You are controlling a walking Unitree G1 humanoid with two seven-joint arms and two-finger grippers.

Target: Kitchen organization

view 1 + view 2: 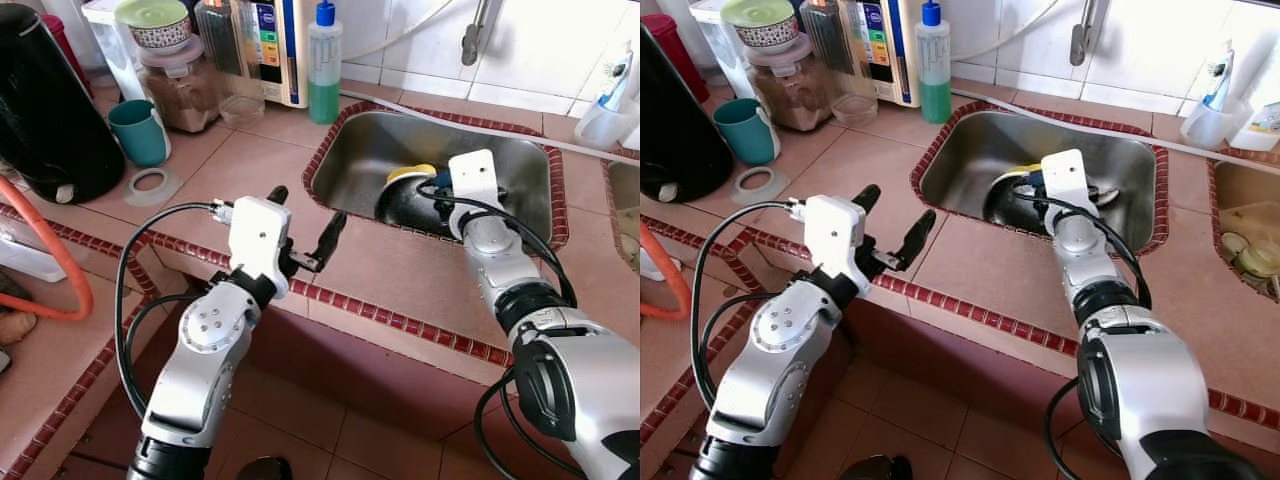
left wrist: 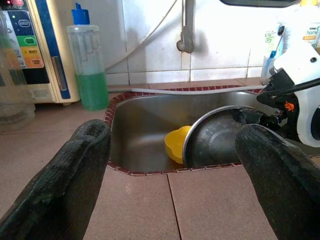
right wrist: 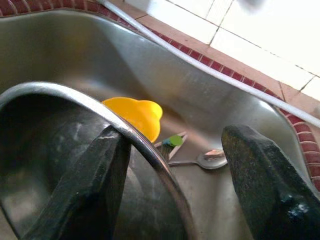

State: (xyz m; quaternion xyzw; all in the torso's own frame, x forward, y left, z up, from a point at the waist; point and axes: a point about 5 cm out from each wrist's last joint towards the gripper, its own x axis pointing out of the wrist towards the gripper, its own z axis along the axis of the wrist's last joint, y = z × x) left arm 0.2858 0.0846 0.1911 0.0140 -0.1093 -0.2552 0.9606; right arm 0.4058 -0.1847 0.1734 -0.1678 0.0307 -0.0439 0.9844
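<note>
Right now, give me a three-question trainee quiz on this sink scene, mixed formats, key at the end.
1. True or false: the left hand hovers open over the counter, holding nothing.
2. Multiple choice: the right hand has one finger inside the rim of which item? A) teal mug B) dark metal pot C) soap bottle
3. Fill in: the yellow item lies in the ____, beside the pot.

Key: 1 true. 2 B; its other finger is outside the rim, jaws not closed. 3 sink.
</note>
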